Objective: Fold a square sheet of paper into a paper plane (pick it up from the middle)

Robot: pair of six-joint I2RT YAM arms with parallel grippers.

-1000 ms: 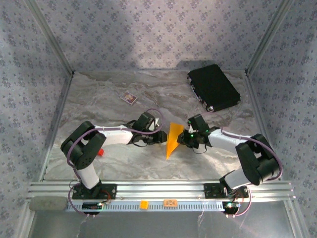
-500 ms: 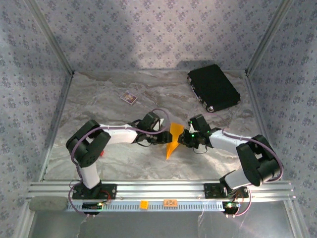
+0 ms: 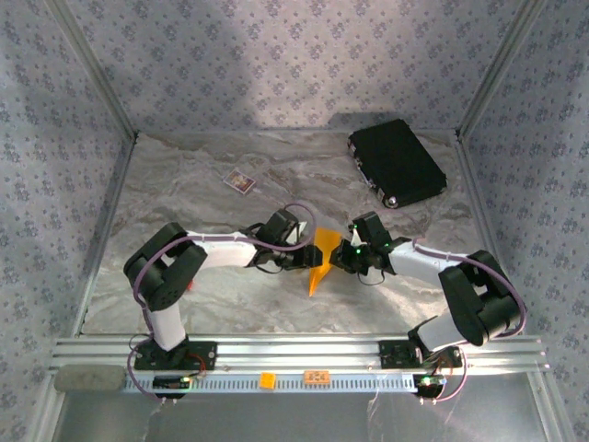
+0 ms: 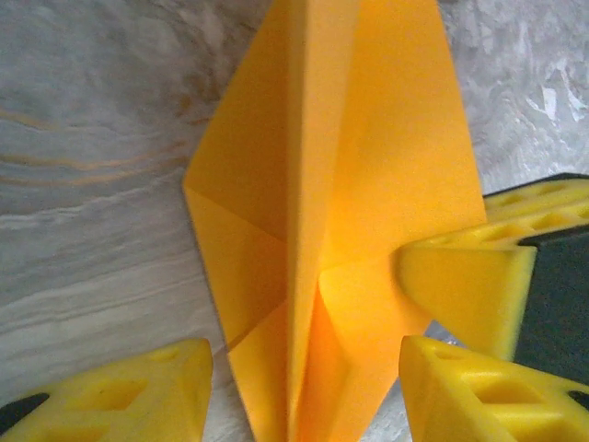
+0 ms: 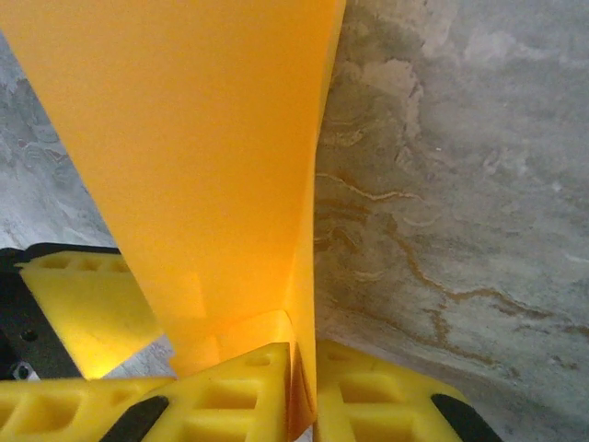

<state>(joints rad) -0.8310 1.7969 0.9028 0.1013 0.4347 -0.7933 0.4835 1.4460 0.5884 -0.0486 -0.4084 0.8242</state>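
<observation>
A: Grey marbled surface (image 3: 184, 203), flowery wallpaper (image 3: 276, 55) behind. Right in the middle of it: paper plane (image 3: 320, 253), pinched on its raised centre fold by the right pincer (image 5: 302, 368), clamped tight. As for the left pincer (image 4: 304, 387): gaping, straddling it.

B: Looks risky tbh. Might buckle or tear if tugged sideways, or slide out from those smooth yellow fingers (image 5: 230, 396). Probably crumples a wing if squeezed off-centre.

A: Yeah, flimsy stuff. Thin, matte, orange-yellow, a pointed dart with crisp creases.
</observation>
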